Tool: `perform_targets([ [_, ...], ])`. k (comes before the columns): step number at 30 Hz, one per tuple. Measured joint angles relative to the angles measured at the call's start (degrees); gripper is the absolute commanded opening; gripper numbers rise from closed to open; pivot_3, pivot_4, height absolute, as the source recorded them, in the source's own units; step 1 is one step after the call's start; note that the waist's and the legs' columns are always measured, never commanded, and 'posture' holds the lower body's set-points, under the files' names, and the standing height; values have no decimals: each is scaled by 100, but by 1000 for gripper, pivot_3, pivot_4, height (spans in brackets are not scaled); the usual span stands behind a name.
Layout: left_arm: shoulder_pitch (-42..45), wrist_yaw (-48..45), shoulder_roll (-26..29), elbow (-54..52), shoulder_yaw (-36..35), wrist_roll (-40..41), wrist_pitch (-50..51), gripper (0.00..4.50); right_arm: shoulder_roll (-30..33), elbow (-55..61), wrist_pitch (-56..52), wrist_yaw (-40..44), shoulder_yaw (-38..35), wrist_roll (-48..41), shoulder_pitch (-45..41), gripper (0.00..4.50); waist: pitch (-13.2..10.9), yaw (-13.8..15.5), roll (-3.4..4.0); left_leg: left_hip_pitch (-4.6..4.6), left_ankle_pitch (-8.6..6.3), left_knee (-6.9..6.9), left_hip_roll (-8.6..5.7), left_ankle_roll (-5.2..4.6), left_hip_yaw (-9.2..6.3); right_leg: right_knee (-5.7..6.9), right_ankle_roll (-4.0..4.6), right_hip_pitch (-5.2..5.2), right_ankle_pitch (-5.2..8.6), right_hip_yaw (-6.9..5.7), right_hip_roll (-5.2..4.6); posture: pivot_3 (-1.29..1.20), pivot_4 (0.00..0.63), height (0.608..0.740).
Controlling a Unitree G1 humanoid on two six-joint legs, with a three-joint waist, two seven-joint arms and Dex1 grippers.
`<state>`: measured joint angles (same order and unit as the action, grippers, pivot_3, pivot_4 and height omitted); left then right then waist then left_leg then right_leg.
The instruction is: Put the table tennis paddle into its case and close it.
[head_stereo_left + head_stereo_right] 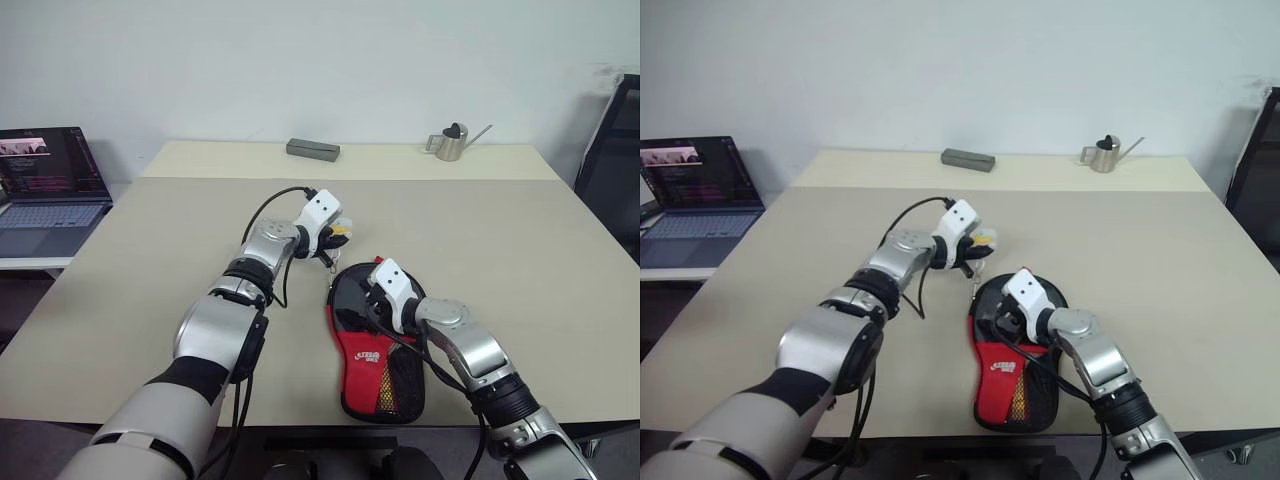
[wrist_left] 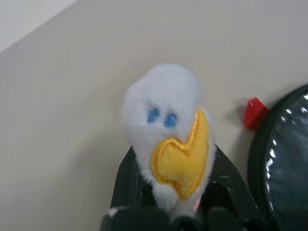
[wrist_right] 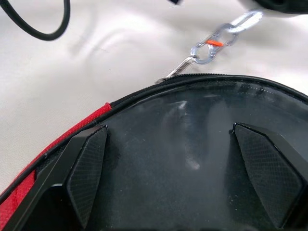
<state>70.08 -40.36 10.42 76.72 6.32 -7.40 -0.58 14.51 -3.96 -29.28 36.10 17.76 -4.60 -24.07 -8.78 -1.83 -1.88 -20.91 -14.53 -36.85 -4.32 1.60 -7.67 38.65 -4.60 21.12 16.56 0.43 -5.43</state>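
While the left hand (image 1: 328, 238) pinches the plush charm (image 2: 169, 139), the spread right hand (image 3: 185, 180) is over the case (image 1: 372, 370) centre-frame.

— What sits on the beige table (image 1: 150, 300) toward the far edge?

— A grey rectangular block (image 1: 312, 149) at about twelve o'clock, lying flat. At one o'clock, well apart from it, stands a small metal watering can (image 1: 452, 142) with a dark lid, its thin spout pointing toward three o'clock.

— And off the table?

— At nine o'clock an open laptop (image 1: 45, 190) rests on a lower white surface, screen lit. At three o'clock, a dark chair (image 1: 612, 160) edge.
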Motion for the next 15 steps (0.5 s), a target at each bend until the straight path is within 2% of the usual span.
perform_targets([
  [15,164,957,-497,230,26,-576,-123,484,-32,783,-225,-387,-22,0,609,4500,13,18,-3,-1,-7,10,0,8,-2,-22,-4,-2,2,-2,0,0,150,740],
])
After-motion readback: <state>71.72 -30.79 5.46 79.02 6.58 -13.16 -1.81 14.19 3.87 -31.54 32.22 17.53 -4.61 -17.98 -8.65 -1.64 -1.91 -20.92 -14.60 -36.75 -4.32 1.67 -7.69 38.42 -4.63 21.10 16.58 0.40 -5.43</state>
